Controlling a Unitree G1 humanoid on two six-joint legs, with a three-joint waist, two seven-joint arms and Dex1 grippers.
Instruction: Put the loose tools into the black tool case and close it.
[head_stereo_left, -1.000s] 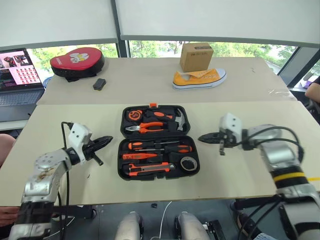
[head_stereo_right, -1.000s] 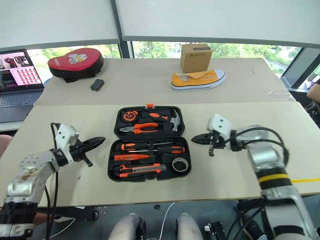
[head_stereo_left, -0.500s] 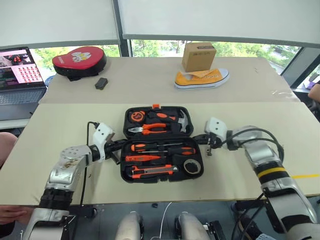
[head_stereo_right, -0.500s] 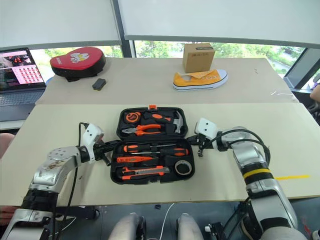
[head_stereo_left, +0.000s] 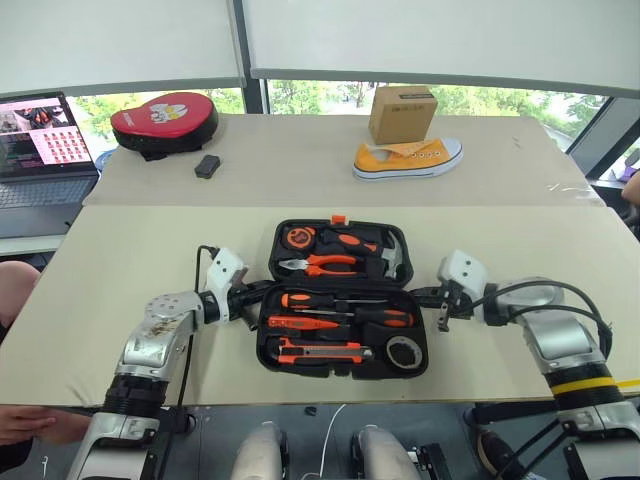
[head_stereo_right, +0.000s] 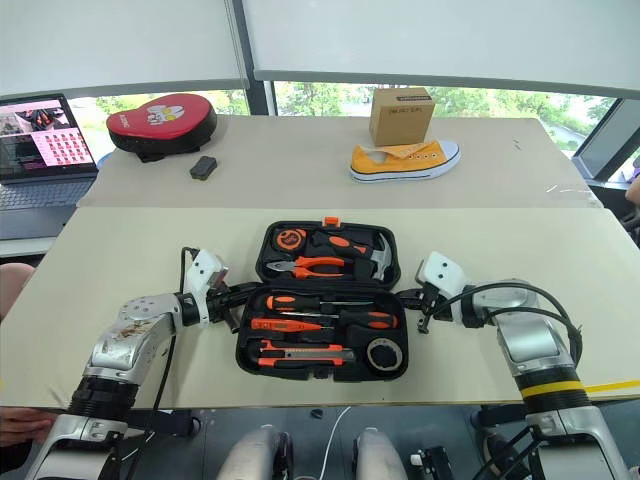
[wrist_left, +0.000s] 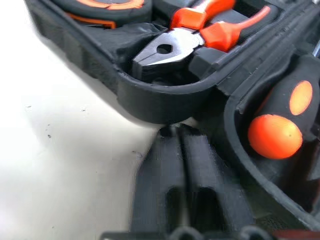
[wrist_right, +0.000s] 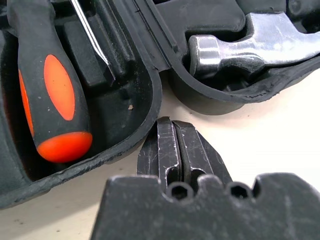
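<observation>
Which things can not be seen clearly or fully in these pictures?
- Left end effector: whether its tip touches the black tool case cannot be told; the left wrist view is blurred there.
- Hammer: handle cut off by the right wrist view's edge.
- Laptop: cut off by the left eye view's edge; its screen content is too small.
- Small black object on the far table: too small to identify.

The beige table (head_stereo_left: 120, 250) is carrying the open tool case (head_stereo_left: 345, 300) between the left gripper (head_stereo_left: 252, 296) and right gripper (head_stereo_left: 428, 297); beyond them are lying a yellow shoe (head_stereo_left: 407, 159), cardboard box (head_stereo_left: 402, 113), red bag (head_stereo_left: 165, 119) and small black object (head_stereo_left: 207, 166).
</observation>
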